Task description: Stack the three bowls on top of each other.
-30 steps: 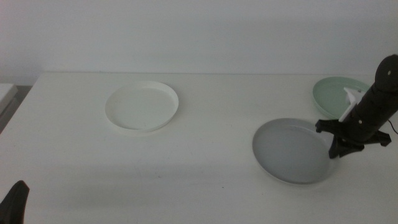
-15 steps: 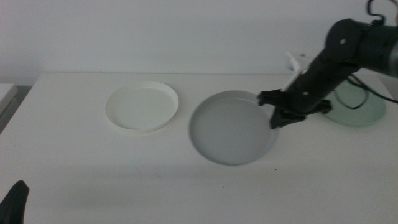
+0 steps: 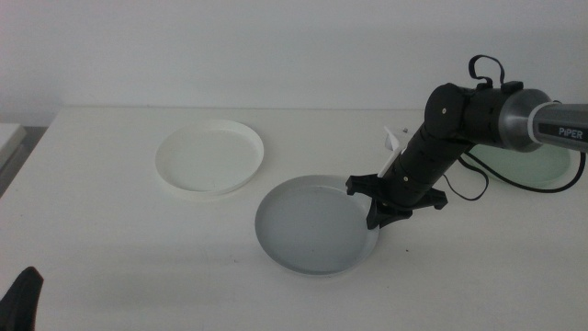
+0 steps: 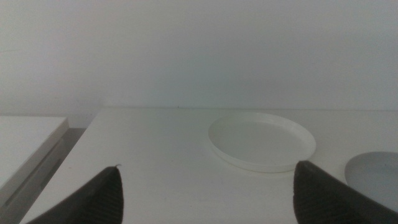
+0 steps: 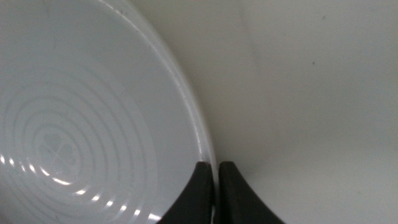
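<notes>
The grey bowl (image 3: 312, 226) is at the middle of the table, held by its right rim in my right gripper (image 3: 379, 210), which is shut on it. In the right wrist view the jaws pinch the grey bowl's rim (image 5: 205, 149) at the gripper (image 5: 216, 177). The white bowl (image 3: 209, 156) lies flat at the back left, apart from the grey one; it also shows in the left wrist view (image 4: 261, 140). The mint green bowl (image 3: 547, 165) lies at the far right, partly hidden behind my right arm. My left gripper (image 3: 20, 299) waits at the bottom left corner, jaws open and empty.
The white table's left edge (image 3: 37, 138) runs well to the left of the white bowl. A white ledge (image 4: 28, 146) lies beyond that edge in the left wrist view. A black cable (image 3: 473, 184) trails from my right arm.
My right gripper has carried the grey bowl from the right side leftward, to the table's middle. The left arm and the white bowl have not moved.
</notes>
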You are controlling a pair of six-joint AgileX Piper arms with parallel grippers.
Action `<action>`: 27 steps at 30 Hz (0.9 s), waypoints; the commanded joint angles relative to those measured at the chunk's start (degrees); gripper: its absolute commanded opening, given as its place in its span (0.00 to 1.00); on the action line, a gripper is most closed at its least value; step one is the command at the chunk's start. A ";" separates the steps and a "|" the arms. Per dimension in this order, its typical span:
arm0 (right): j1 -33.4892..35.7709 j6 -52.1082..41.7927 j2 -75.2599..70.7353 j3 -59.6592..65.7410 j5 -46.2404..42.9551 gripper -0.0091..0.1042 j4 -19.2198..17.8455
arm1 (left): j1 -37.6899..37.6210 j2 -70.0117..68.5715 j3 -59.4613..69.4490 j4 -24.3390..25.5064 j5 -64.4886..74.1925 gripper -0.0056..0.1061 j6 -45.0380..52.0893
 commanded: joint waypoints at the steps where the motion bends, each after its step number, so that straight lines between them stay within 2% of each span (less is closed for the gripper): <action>1: 0.17 0.03 0.48 -0.43 -0.30 0.08 0.00 | -0.13 -0.21 0.04 0.03 -0.59 0.89 -0.09; 4: 0.17 0.03 0.72 -0.43 -0.72 0.18 0.00 | -0.13 -0.21 0.04 0.03 -0.59 0.89 -0.09; 10: -0.51 -2.51 -0.74 -3.17 1.56 0.63 -0.37 | -0.13 -0.21 0.04 0.03 -0.59 0.89 0.03; 13: -2.48 -4.84 -3.35 -8.45 7.47 0.81 -3.83 | -0.13 -0.21 0.04 0.03 -0.59 0.89 0.03; 15: -5.07 -4.84 -5.50 -13.08 11.67 0.84 -8.40 | -0.13 -0.21 0.04 0.03 -0.59 0.89 0.03; 17: -8.72 -3.97 -7.29 -17.73 14.74 0.84 -12.98 | -0.13 -0.21 0.04 0.03 -0.59 0.89 0.03; 20: -15.05 -2.78 -8.22 -22.82 16.64 0.84 -17.95 | -0.13 -0.21 0.04 0.03 -0.59 0.89 0.03; 22: -19.54 -2.78 -8.22 -24.76 16.20 0.84 -19.18 | -0.13 -0.21 0.04 0.03 -0.59 0.89 0.03; 27: -30.47 -1.50 -5.24 -24.97 11.39 0.84 -18.66 | -0.13 -0.21 0.04 0.03 -0.59 0.89 0.03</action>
